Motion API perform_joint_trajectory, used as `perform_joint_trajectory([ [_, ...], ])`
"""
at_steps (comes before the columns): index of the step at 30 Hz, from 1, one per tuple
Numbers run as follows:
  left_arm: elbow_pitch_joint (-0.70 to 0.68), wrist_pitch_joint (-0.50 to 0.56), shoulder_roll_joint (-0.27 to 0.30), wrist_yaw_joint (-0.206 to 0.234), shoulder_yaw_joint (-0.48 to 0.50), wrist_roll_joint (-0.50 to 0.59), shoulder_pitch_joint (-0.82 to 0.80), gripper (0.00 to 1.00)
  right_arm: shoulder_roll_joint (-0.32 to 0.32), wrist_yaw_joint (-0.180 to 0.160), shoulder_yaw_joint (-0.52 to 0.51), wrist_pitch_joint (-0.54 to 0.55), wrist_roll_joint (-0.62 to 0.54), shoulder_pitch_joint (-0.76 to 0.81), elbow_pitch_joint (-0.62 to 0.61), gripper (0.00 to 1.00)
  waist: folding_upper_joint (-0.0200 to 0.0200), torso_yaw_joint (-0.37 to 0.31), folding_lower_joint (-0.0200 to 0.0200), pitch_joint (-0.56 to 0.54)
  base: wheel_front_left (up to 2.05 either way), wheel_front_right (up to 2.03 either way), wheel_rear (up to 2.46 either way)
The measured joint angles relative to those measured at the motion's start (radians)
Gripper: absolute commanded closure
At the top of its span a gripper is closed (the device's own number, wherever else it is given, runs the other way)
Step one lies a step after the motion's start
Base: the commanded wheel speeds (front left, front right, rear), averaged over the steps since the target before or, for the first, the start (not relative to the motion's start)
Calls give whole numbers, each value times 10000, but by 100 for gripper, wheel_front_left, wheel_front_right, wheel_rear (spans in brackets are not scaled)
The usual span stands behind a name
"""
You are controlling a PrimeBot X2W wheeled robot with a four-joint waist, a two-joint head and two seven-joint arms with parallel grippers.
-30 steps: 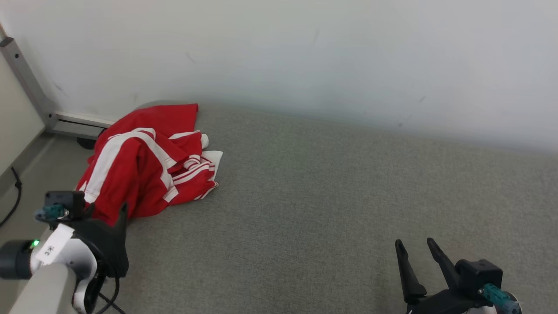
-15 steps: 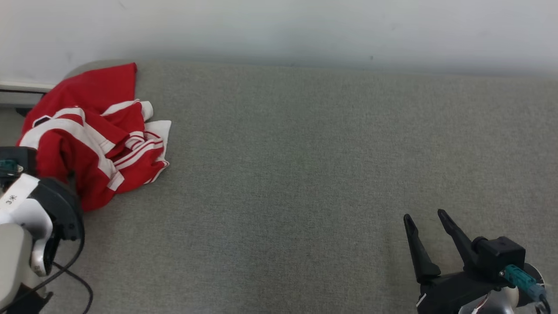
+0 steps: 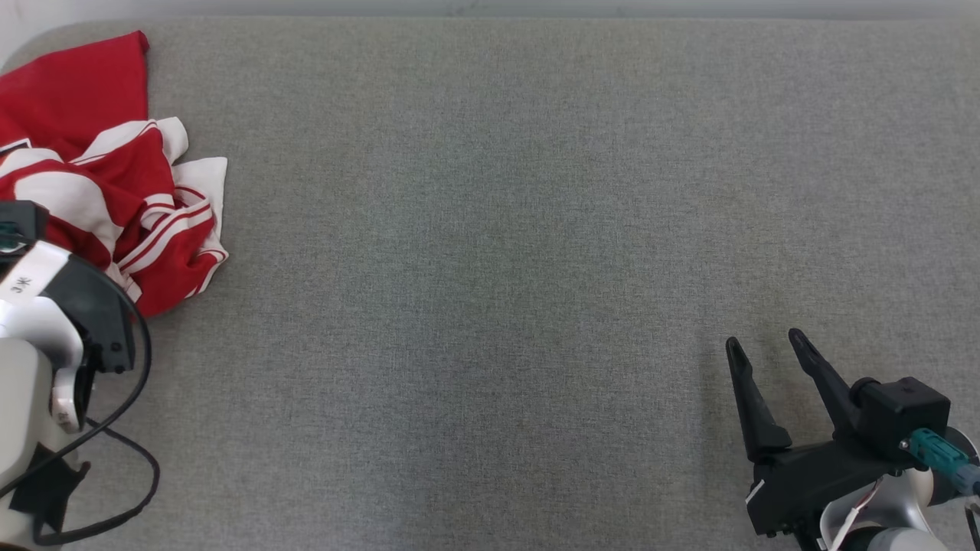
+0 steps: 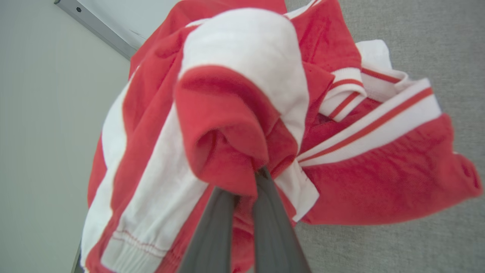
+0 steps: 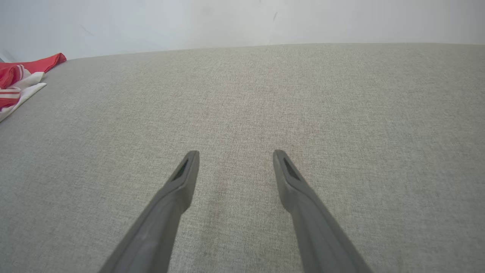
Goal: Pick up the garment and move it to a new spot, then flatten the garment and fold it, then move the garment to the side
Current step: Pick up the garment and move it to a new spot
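Observation:
The garment [image 3: 115, 191], red with white stripes, lies crumpled at the far left corner of the grey table [image 3: 490, 229]. In the left wrist view my left gripper [image 4: 242, 180] is shut on a bunched red fold of the garment [image 4: 242, 83], which bulges up over the fingertips. The left arm's white and black wrist [image 3: 53, 314] covers those fingers in the head view. My right gripper [image 3: 766, 340] stands open at the lower right, holding nothing. In its own view the right gripper [image 5: 235, 153] points over bare cloth, with the garment [image 5: 19, 77] far off to the left.
A white wall [image 5: 242, 19] runs behind the table's far edge. A grey metal frame bar [image 4: 94, 26] stands beyond the garment by the table's left end. A black cable [image 3: 115, 474] loops beside my left wrist.
The head camera has tilted down, so the whole picture shifted up and left. My left gripper, open at the garment's near edge before, has shut on a fold. The right gripper stays open.

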Motion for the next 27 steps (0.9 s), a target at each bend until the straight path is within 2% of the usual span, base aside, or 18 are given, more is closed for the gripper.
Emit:
perform_joint_trajectory([
  [7, 594, -130, -316, 88, 0, 50, -159, 100, 134, 0, 109, 169, 0, -355, 339, 0, 0, 61, -2, -286, 0, 0, 0],
  [13, 957, -439, -846, 100, -59, 50, -175, 100, 341, 0, 102, 163, 10, -390, 811, 0, 0, 128, -3, -891, 0, 0, 0],
  [19, 997, -784, -928, 86, -401, 251, -869, 100, 773, 0, 77, 50, 165, -356, 1202, 0, -2, 187, -3, -1667, 0, 0, 0],
  [21, 974, -897, -1170, 44, -575, 387, -1214, 100, 846, 0, 27, 6, 234, -326, 1381, 0, -3, 199, -4, -1944, 0, 0, 0],
  [27, 928, -1361, -2128, -454, -1154, 581, -1817, 100, 1198, 0, -2, -199, 307, -110, 1896, 0, -3, 152, -4, -2800, 0, 0, 0],
])
